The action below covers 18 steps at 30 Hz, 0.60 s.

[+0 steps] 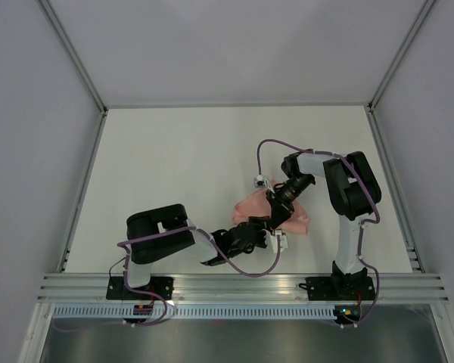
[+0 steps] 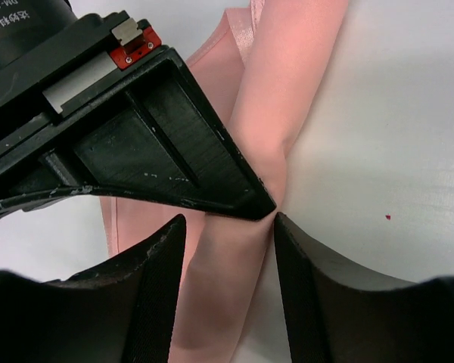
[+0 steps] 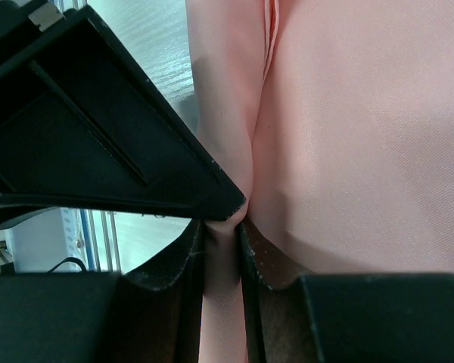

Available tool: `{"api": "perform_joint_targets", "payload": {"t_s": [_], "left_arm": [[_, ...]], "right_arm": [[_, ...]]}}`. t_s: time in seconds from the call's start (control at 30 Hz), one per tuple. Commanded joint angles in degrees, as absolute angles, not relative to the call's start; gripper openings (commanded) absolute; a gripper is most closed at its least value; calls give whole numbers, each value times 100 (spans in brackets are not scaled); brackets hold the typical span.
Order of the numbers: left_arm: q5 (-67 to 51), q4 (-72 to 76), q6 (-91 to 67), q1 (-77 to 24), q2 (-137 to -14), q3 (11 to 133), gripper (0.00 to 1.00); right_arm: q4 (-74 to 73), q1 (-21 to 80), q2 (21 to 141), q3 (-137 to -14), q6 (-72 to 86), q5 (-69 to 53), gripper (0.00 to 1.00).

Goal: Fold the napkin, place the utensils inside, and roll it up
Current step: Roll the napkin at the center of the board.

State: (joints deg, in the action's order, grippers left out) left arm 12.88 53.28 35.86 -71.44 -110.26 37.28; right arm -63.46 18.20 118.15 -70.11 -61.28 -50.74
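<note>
In the top external view, the napkin (image 1: 250, 206) is seen as a pink cloth lying mostly flat on the white table (image 1: 212, 151), towards the near edge and between the two arms. The left gripper (image 1: 259, 229) is laid against the napkin's near side, and the right gripper (image 1: 273, 214) is brought down onto the napkin from its far side, so that both are met over the same cloth. In the left wrist view, a long fold of the napkin (image 2: 287, 76) is shown running between the jaws of the left gripper (image 2: 228, 227). These jaws are held apart, and a strip of bare table (image 2: 408, 151) is left visible between the fold and one finger, so the cloth is straddled rather than clamped. A black finger of the right gripper (image 2: 159, 136) is seen just above the fold, its tip touching the cloth. In the right wrist view, a narrow pleat of the napkin (image 3: 363, 151) is pinched tightly between the nearly closed jaws of the right gripper (image 3: 221, 249), while the rest of the cloth is spread beyond them. A finger of the left gripper (image 3: 83, 136) is pressed against the same pleat.
</note>
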Motion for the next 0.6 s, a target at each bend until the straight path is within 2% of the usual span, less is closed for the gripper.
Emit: {"api": "perform_joint_targets", "payload": {"t_s": [0.0, 0.17, 0.33, 0.57], "left_arm": [[950, 4589, 3692, -7111, -11250, 3867, 56], [730, 4080, 3481, -7066, -11355, 4007, 48], [563, 3815, 3261, -6996, -11338, 4061, 26], [212, 3420, 2892, -6882, -11285, 4104, 9]], "right_arm": [[-5985, 1784, 12120, -7049, -6600, -4430, 1], [-6143, 1749, 12208, -7172, -6680, -4430, 0], [-6205, 1705, 12278, -7277, -6715, -4430, 0], [-6389, 1591, 12331, -7471, -6820, -4500, 3]]}}
